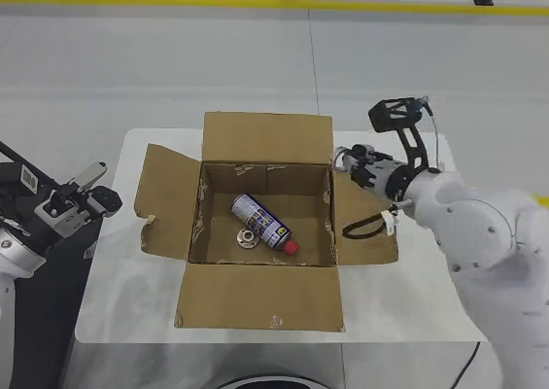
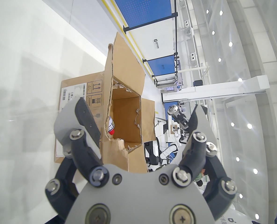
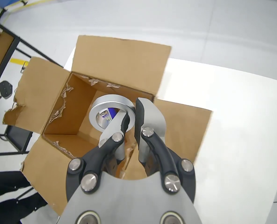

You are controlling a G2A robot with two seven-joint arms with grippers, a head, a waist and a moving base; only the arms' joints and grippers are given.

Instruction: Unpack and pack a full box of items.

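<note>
An open cardboard box stands mid-table with its flaps spread. Inside lie a purple-and-white spray can with a red cap and a small round metal part. My right gripper hangs over the box's right rim. In the right wrist view this gripper is shut on the rim of a silver metal ring, above the box's inside. My left gripper is off the table's left edge, apart from the box. It is open and faces the box; the can's red cap peeks past a torn flap.
The white table has bare room to the right of and in front of the box. A black cable loop lies over the box's right flap. A dark cart stands beside the table's left edge.
</note>
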